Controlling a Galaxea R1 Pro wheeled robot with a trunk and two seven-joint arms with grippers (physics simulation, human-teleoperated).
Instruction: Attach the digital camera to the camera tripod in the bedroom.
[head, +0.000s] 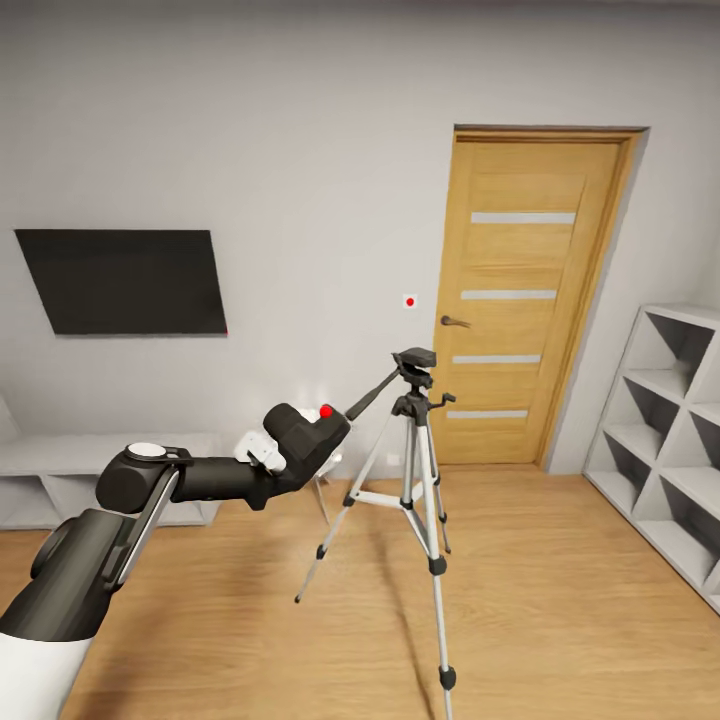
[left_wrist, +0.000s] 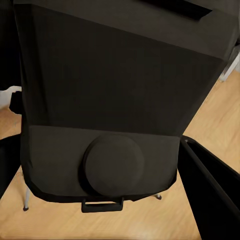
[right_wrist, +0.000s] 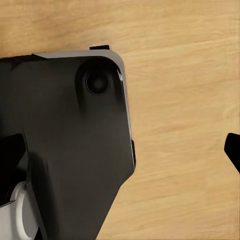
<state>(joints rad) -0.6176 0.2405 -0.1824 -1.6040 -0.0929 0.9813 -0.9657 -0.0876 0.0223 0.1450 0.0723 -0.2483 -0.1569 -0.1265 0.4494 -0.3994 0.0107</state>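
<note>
Head view | left end effector (head: 290, 450) grasping digital camera (head: 310, 432) | beside camera tripod (head: 415, 470) | no readable writing

Head view faces the door (head: 530, 300) across the bedroom, left wrist view tight on digital camera (left_wrist: 120, 100), right wrist view downward over wood floor (right_wrist: 185, 100)

The digital camera (head: 305, 432) hides the left gripper's (head: 290, 447) fingertips; shelves (head: 668, 440) are cut off.

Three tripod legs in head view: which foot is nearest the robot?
The camera tripod's front-right leg, whose foot is lowest in the head view. The left foot and the short rear one sit farther back.
</note>
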